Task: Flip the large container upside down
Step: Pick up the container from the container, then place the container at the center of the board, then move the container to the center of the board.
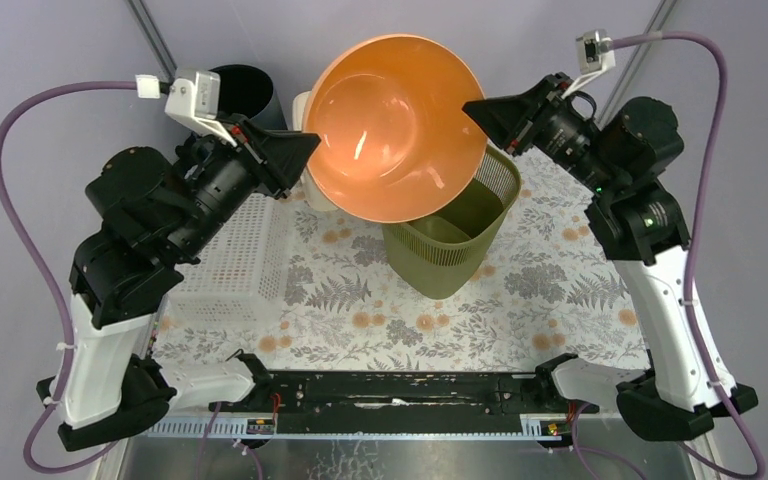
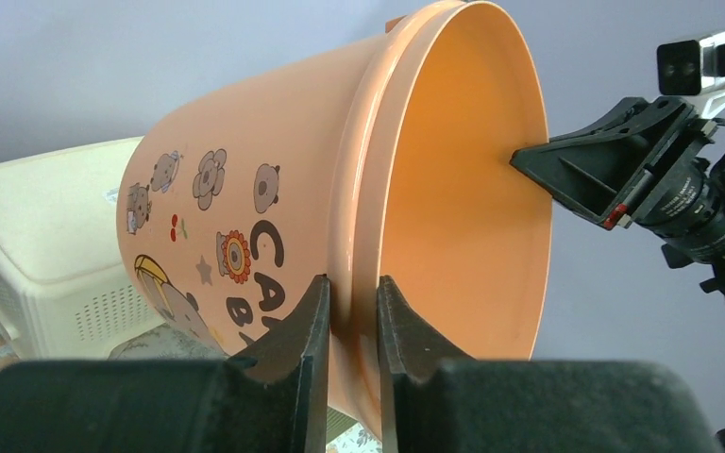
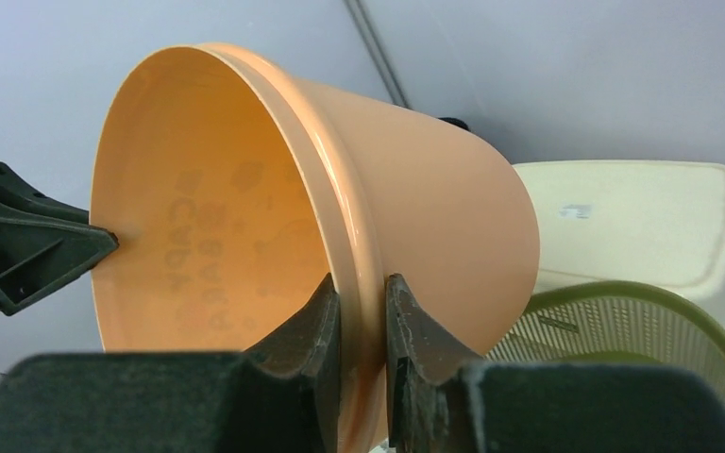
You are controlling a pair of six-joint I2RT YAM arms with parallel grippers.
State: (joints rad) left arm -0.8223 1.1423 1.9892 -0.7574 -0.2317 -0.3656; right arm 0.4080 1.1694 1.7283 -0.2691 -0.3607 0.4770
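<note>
Orange bucket [image 1: 395, 125]: held aloft, tipped on its side, mouth toward the arms, above green basket [image 1: 450, 250]. Left gripper [image 2: 351, 300], right gripper [image 3: 362, 302]: each pinched on opposite rim edges. Risk: thin rim slipping mid-rotation, bucket dropping onto basket

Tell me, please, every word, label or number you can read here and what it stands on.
"CA": orange bucket, outer wall; the rest is out of sight.
"B": row below; the rest is hidden by the left gripper.
Right wrist view: the lettering shows through the wall, mirrored, too faint to read.
Sticker on the cream box: too small to read.
</note>
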